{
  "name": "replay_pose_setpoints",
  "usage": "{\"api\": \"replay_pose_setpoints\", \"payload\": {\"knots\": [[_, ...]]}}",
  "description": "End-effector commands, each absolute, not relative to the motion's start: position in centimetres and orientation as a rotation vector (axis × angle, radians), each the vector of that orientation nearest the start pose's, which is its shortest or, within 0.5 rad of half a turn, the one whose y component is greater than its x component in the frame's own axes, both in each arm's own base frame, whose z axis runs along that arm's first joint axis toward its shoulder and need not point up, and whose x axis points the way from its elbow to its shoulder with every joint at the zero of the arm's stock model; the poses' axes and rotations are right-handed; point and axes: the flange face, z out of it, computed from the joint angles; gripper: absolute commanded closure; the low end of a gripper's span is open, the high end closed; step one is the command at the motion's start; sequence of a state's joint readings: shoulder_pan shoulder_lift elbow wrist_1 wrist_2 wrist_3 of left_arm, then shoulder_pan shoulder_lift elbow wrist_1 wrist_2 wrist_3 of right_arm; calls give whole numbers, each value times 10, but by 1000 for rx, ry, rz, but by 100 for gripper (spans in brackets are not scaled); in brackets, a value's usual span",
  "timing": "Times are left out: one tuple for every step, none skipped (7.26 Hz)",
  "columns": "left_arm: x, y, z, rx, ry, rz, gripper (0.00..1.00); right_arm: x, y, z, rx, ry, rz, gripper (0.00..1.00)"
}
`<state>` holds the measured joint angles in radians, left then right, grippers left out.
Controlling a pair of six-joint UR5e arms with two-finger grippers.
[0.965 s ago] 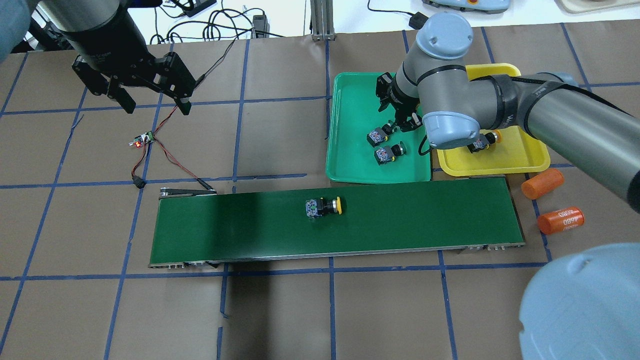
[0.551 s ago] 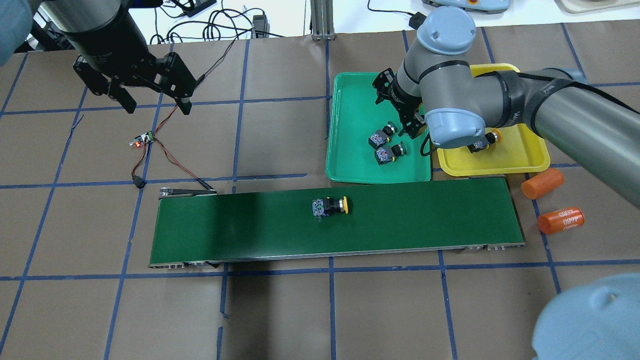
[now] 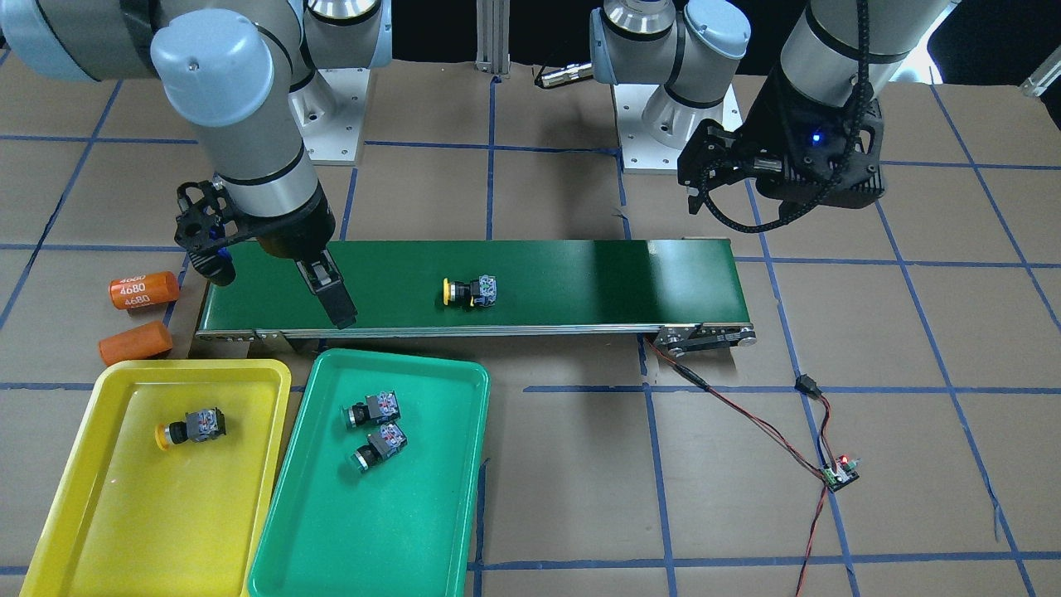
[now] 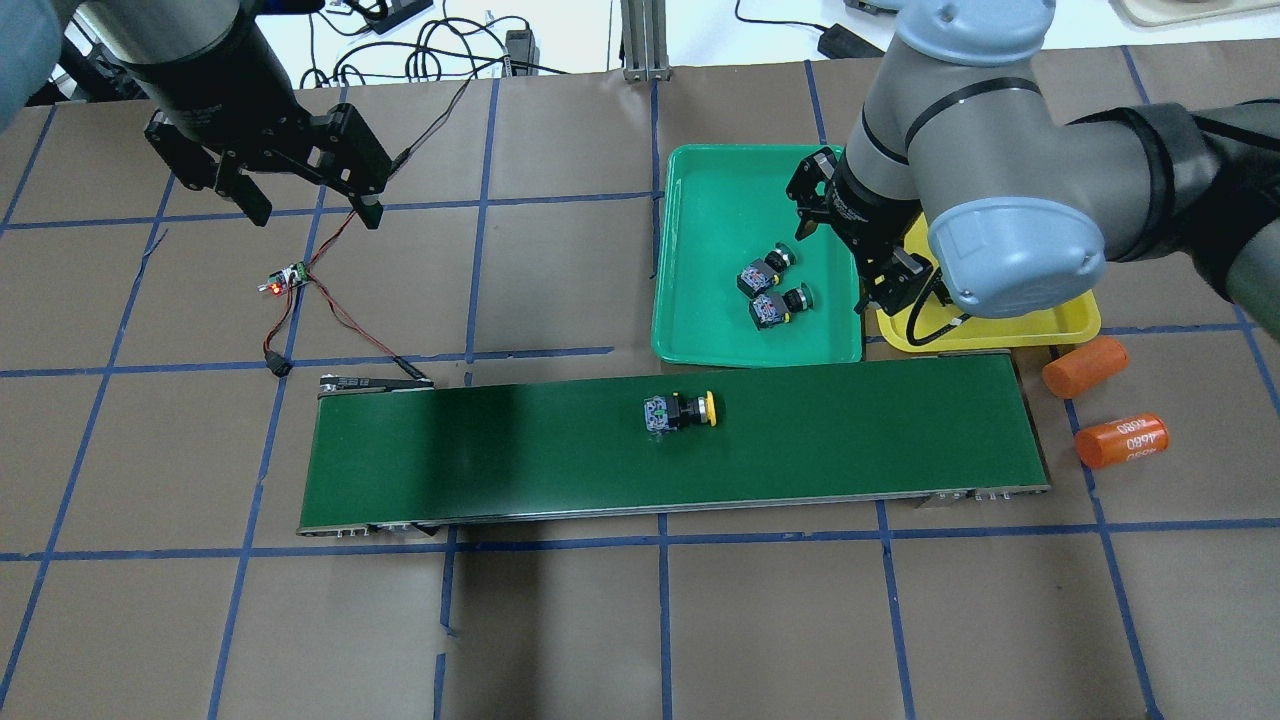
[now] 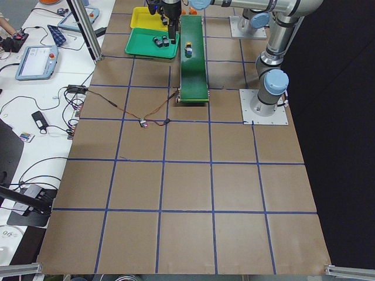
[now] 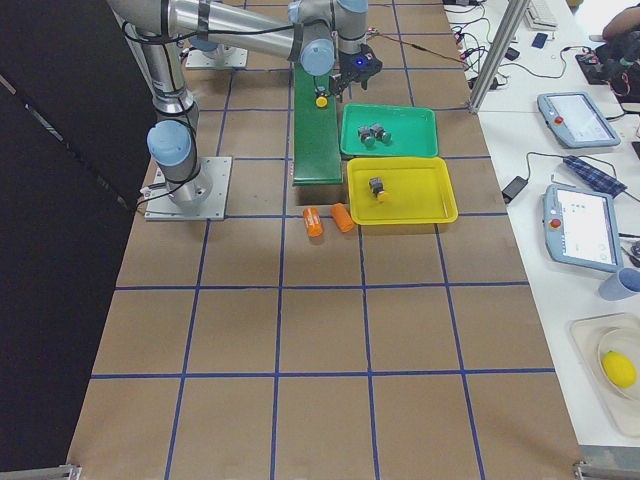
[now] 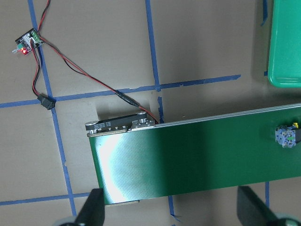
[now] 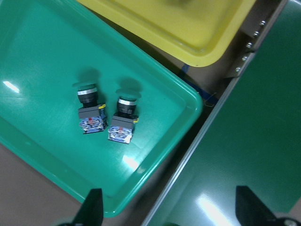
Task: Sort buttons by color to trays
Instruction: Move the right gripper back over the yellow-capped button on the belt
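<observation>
The right gripper (image 4: 845,245) is spread wide and nothing is held or touched. It is raised above the spot where the green tray (image 4: 700,200), the yellow tray (image 3: 149,514) and the belt (image 4: 500,450) meet. In its wrist view both fingertips (image 8: 94,207) are seen apart, with bare tray and belt between them.

The left gripper (image 4: 312,210) is likewise spread and empty. It is held high over the table (image 4: 560,620) beyond the belt's other end, near a small circuit board (image 4: 285,281) with a red light and red-black wires.

A yellow button (image 4: 682,412) is laid on its side near the middle of the belt, well apart from both grippers, its cap turned toward the right arm's end. Two green buttons (image 4: 765,272) are laid side by side in the green tray, close to each other and just beside the right gripper. A second yellow button (image 3: 192,427) is laid in the yellow tray.

Two orange cylinders (image 4: 1084,366) are laid on the table beside the belt's end and the yellow tray. The table is covered in brown board marked with a blue tape grid. White side benches with cables and handheld control units are seen beyond it.
</observation>
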<state>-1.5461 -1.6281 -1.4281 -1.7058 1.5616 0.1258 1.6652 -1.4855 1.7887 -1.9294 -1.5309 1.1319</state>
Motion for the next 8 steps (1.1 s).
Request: {"api": "replay_pose_setpoints", "payload": {"knots": [[-122,-513,516,159,3150,76,0,179,-477,362,1608,2731,54,0],[-122,-513,515,159,3150,78,0,179,-478,362,1595,2737,56,0],[-122,-513,515,159,3150,79,0,176,-479,363,1597,2720,66,0],[-121,-513,515,157,3150,79,0,179,-477,357,1618,2723,80,0],[-121,-513,515,157,3150,79,0,179,-476,360,1616,2724,63,0],[-122,-513,515,159,3150,79,0,180,-477,355,1614,2724,81,0],[-122,-513,515,159,3150,79,0,180,-476,354,1616,2718,89,0],[-121,-513,516,157,3150,76,0,181,-473,348,1637,2710,108,0]]}}
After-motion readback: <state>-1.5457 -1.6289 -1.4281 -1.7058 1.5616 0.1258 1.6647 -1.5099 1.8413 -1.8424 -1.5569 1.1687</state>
